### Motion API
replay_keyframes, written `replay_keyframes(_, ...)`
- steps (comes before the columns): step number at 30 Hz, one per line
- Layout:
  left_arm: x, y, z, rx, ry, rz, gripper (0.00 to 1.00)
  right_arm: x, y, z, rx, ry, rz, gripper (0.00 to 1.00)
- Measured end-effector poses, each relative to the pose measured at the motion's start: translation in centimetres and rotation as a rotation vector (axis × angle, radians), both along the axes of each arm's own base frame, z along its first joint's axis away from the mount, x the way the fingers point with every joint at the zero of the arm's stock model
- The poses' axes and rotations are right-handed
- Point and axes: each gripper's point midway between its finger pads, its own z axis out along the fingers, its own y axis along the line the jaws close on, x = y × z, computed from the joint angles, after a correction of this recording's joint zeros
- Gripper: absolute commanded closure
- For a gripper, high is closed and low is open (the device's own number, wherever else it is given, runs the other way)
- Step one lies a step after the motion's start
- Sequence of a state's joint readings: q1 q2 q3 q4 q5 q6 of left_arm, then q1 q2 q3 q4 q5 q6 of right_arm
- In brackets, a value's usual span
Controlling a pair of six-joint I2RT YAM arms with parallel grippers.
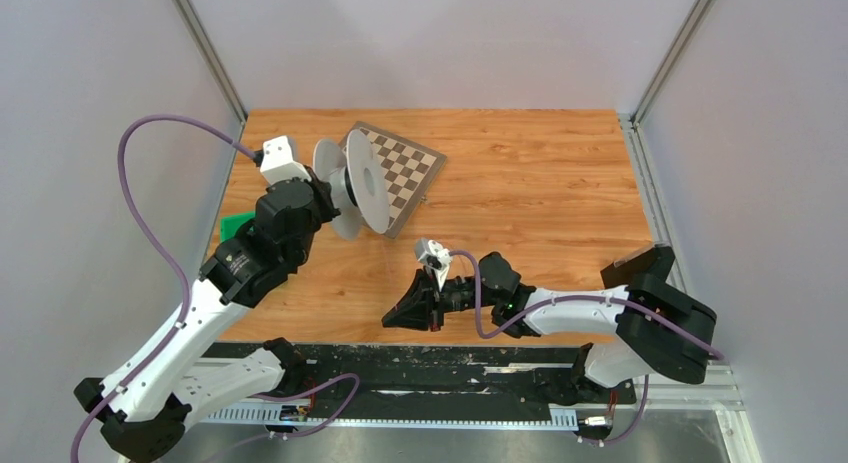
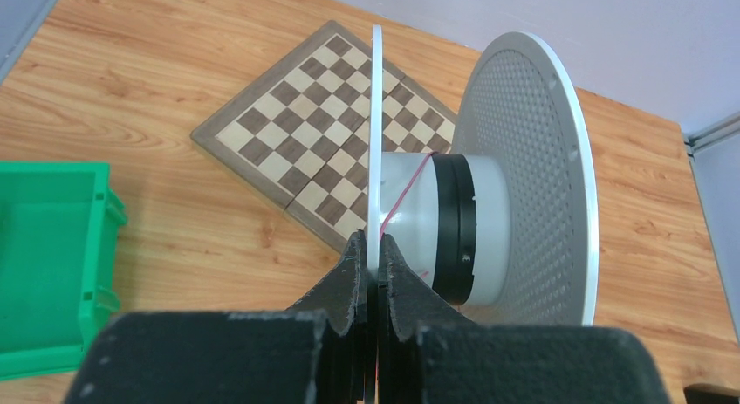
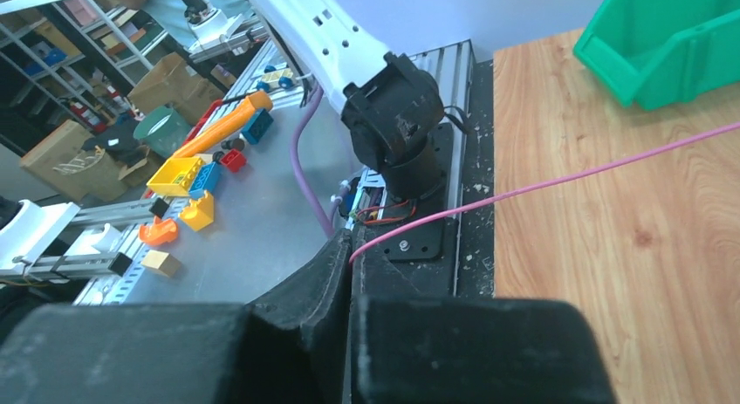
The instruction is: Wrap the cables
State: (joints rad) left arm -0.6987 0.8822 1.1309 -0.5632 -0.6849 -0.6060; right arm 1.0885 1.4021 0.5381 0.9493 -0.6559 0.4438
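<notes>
Risk: the thin pink cable, pinched in the right gripper and stretched straight toward the cable spool, may slip and slacken off the hub. The spool is held on edge above the table's back left beside a chessboard, axle level and left-to-right, left gripper clamped on its thin flange.

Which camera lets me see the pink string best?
The right wrist view: the pink cable runs long and clear from the right gripper across the table. The left wrist view shows only a short bit on the spool. In the top view I cannot make it out.
</notes>
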Motion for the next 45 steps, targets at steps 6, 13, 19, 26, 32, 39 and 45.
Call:
replay_keyframes(6, 0.2, -0.1, -0.4, -0.003, 0.001, 0.007, 1.0, -0.7, 0.0, -1.0, 0.008, 0.046, 0.033, 0.96)
replay_keyframes(13, 0.9, -0.6, -2.2, 0.064, 0.016, -0.016, 1.0, -1.0, -0.1, 1.0, 0.084, 0.064, 0.047, 1.0)
replay_keyframes(19, 1.3, -2.9, -5.7, 0.257, -0.002, -0.226, 1.0, 0.5, 0.3, 2.7, 0.031, 0.049, -0.034, 1.0)
replay_keyframes(26, 0.1, -4.5, -8.8, 0.552, -0.04, -0.51, 1.0, 5.4, 0.8, 6.7, -0.078, -0.049, -0.204, 1.0)
replay_keyframes(32, -1.0, -5.6, -7.8, 0.672, -0.14, -0.668, 1.0, 9.2, -1.1, 5.7, -0.179, -0.045, -0.304, 1.0)
replay_keyframes(39, -3.0, -6.7, -7.8, 0.788, -0.227, -0.86, 1.0, 12.5, -3.7, 5.6, -0.235, -0.038, -0.38, 1.0)
replay_keyframes(45, -4.8, -7.5, -9.1, 0.834, -0.228, -1.009, 1.0, 13.0, -5.5, 6.0, -0.251, -0.069, -0.399, 1.0)
